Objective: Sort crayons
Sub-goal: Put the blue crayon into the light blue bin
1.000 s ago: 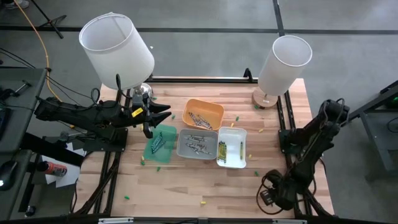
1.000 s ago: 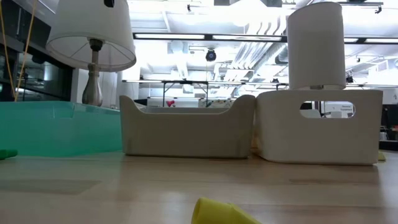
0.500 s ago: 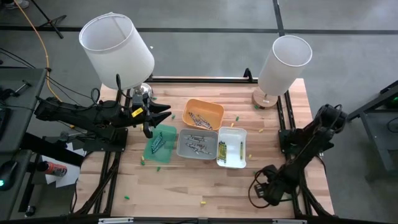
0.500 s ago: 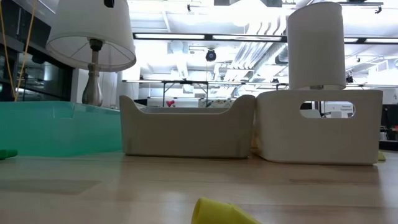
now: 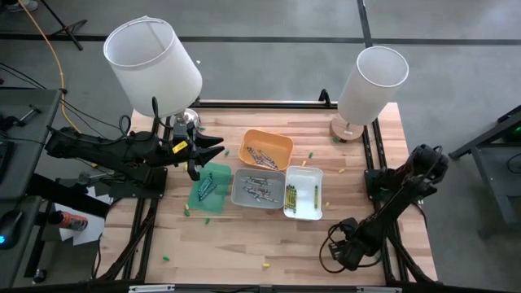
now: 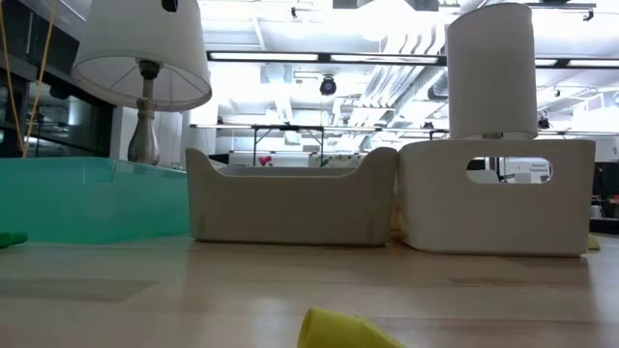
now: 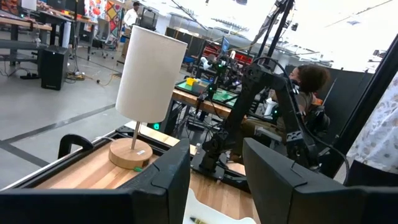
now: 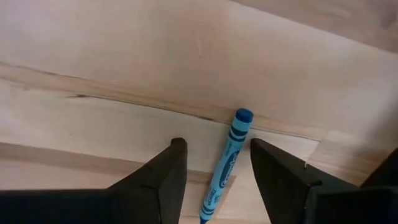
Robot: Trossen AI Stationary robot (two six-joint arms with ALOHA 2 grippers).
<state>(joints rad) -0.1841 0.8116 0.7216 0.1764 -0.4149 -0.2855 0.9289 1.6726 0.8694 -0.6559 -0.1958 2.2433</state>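
A blue crayon (image 8: 227,165) lies flat on the wooden table, and my right gripper (image 8: 217,146) stands open over it, pointing down with one finger on either side and a gap to each. In the high view this gripper (image 5: 335,251) is near the table's near right corner. Silver crayons lie in the orange tray (image 5: 281,142) and the grey tray (image 5: 241,195), blue ones in the green tray (image 5: 197,200), yellow ones in the white tray (image 5: 306,213). My left gripper (image 5: 213,149) waits open and level above the table, left of the orange tray.
Two lamps stand at the far side, a big one (image 5: 153,65) on the left and a smaller one (image 5: 370,81) on the right. Small loose pieces lie scattered, among them a yellow one (image 5: 264,264) and a green one (image 5: 166,258) near the front edge. A person (image 7: 308,81) sits beyond the table.
My right gripper has sunk toward the table and shifted toward the table's left along its near part. The left arm and the trays have kept still.
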